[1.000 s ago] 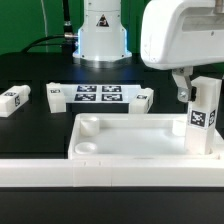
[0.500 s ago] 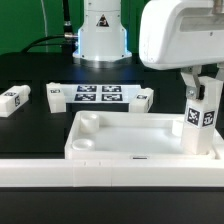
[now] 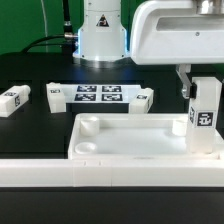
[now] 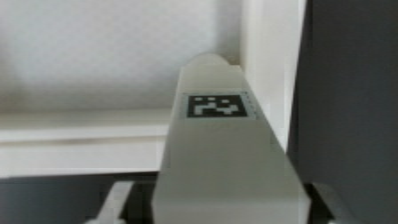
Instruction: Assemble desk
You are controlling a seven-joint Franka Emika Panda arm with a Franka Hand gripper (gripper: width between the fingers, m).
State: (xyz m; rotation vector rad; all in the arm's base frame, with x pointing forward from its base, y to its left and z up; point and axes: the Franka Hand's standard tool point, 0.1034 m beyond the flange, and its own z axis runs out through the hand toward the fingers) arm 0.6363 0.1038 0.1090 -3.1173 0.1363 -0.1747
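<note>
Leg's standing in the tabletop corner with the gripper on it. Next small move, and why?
Probably rotate the wrist to twist the leg down into its corner socket. The gripper is closed on the leg's upper part. The leg stands upright inside the tabletop rim at the exterior view's right, so it looks placed but perhaps not tightened.

White rounded wrist housing [image 3: 175, 30], white cylindrical base column [image 3: 100, 42], triangular sticker [image 3: 101, 17] on it, grey claw finger [image 3: 183, 84].
</note>
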